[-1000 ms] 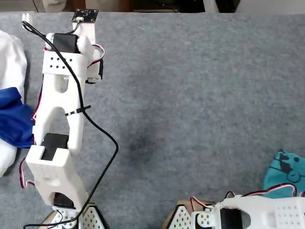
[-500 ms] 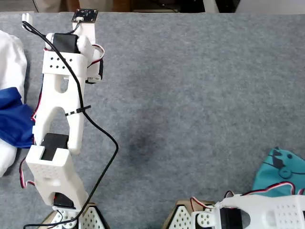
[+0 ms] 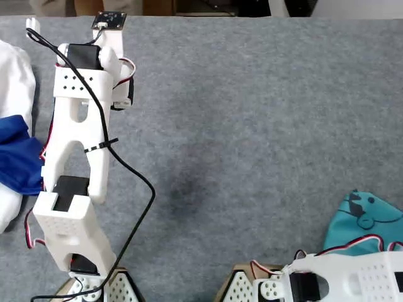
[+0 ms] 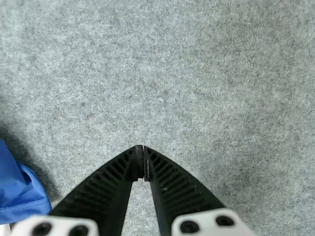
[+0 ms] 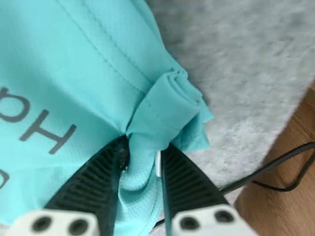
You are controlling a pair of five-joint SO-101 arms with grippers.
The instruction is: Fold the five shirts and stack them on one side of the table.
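Progress looks slim, so expect most of the work to lie ahead of you. At the left edge of the table [image 3: 252, 126], a white shirt [image 3: 14, 69] and a blue shirt [image 3: 16, 160] lie crumpled together, neither one folded as far as you can see. Your left gripper [image 4: 139, 160] sits over bare table toward the far left corner, its jaws pressed together on nothing, with the blue shirt near it. At the right edge, toward the near corner, the teal shirt [image 3: 364, 217] is bunched up. Your right gripper [image 5: 141, 150] is clamped on a gathered fold of it. By the look of it no stack is begun. You can see three shirts of the five, and each needs spreading, folding and stacking.
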